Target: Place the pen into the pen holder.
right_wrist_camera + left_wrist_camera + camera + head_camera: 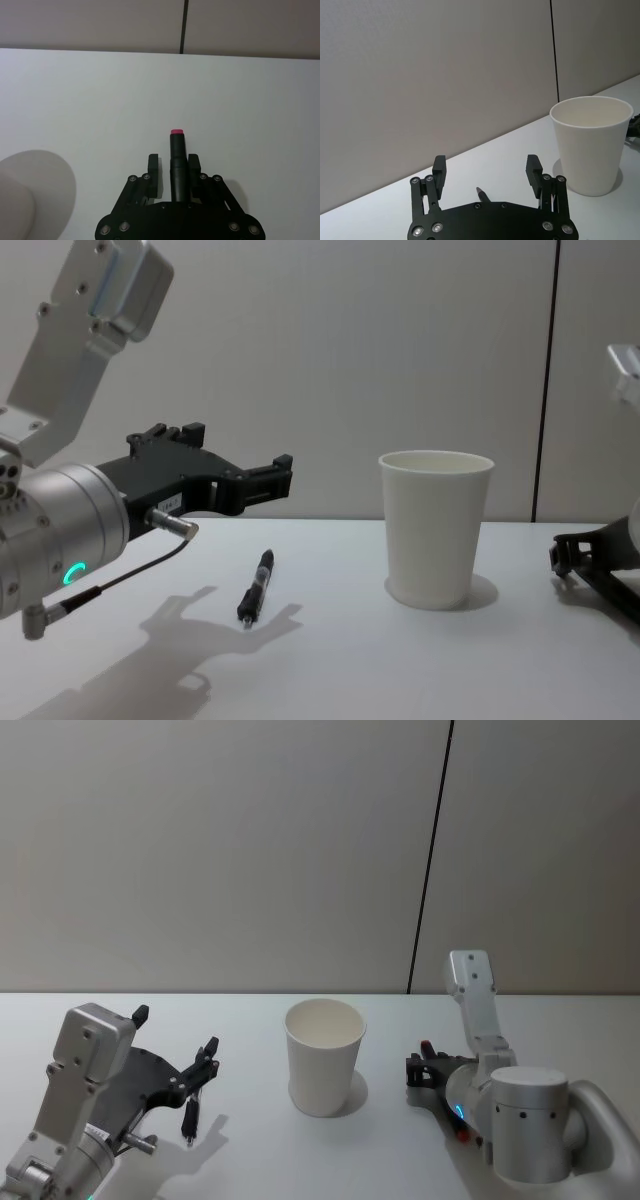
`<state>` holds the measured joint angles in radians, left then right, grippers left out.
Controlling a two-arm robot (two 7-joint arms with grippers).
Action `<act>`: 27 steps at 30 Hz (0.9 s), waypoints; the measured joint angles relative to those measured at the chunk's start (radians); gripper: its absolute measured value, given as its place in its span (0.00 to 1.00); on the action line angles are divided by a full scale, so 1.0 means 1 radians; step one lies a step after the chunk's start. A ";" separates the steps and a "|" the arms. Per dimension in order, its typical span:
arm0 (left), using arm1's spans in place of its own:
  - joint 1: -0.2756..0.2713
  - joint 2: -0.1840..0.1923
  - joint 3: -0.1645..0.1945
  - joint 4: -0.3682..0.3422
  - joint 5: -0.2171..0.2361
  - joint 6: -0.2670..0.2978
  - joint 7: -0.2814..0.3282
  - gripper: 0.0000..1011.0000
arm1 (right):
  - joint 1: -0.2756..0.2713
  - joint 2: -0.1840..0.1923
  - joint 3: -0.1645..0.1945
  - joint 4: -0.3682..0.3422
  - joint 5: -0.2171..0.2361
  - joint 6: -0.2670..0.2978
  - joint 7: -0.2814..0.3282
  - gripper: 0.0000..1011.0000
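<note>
Lying beneath left pincer (175,1031): black pen (190,1113).

The white table (250,1160) bears an upright paper cup (324,1055). A black pen (255,586) lies left of the cup, and a red-ended pen (177,150) sits low to the cup's right.

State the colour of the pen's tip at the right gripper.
Pinkish red, on a black pen; clearest in the right wrist view.
</note>
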<state>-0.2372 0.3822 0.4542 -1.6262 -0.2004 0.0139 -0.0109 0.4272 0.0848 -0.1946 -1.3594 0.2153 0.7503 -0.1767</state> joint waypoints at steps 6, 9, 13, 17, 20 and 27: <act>0.000 0.000 0.000 0.000 0.000 0.000 0.000 0.99 | 0.000 0.000 0.000 0.000 0.000 0.000 0.000 0.32; 0.000 0.000 0.000 0.000 0.000 0.000 0.000 0.99 | 0.000 0.000 0.000 0.000 0.000 0.000 0.000 0.29; 0.000 0.000 0.000 0.000 0.000 0.000 0.000 0.99 | 0.000 0.000 0.000 0.000 0.000 0.001 0.000 0.27; 0.000 0.000 0.000 0.000 0.000 0.000 0.000 0.99 | 0.000 0.000 0.000 0.000 0.000 0.001 0.000 0.25; 0.000 0.000 0.000 0.000 0.000 0.000 0.000 0.99 | 0.000 0.000 0.000 0.000 0.000 0.001 0.000 0.23; 0.000 0.000 0.000 0.000 0.000 0.000 0.000 0.99 | 0.000 0.000 0.000 0.000 0.000 0.001 0.000 0.21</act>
<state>-0.2372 0.3821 0.4542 -1.6262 -0.2004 0.0139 -0.0109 0.4273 0.0848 -0.1946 -1.3594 0.2153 0.7513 -0.1766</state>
